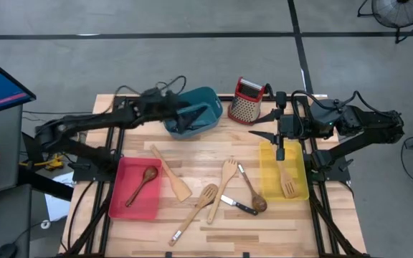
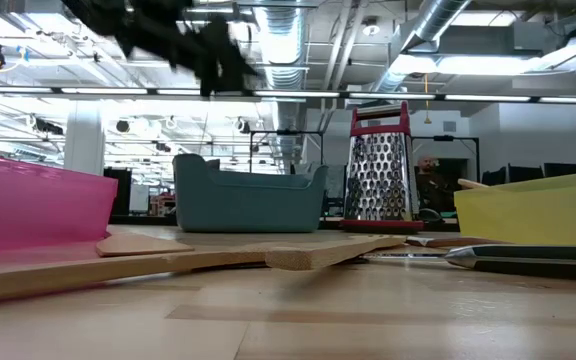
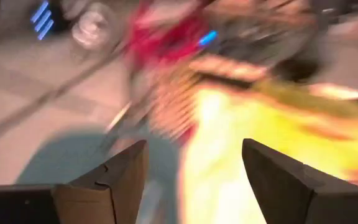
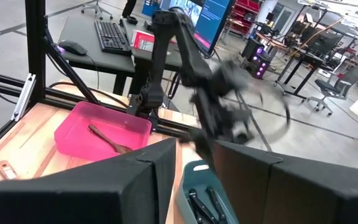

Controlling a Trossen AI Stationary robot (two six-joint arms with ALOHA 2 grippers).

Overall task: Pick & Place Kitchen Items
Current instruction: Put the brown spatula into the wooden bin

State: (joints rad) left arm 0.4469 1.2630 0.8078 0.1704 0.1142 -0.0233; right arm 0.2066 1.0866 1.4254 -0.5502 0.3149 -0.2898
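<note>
While left gripper (image 1: pixel 192 115) gapes: one red bin (image 1: pixel 136 188), one dark spoon (image 1: pixel 143 183).

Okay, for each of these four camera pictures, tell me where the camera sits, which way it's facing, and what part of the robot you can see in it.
High view: above the table, facing straight down; both arms show, left end effector over the teal bin.
Low view: at tabletop height, facing level across toward the grater; an arm hangs from above.
Left wrist view: on the left wrist, facing forward, blurred; its own fingers stand apart.
Right wrist view: on the right wrist, facing the red bin; its own fingers show.
Shared: the high, low and right wrist views all show the teal bin.
</note>
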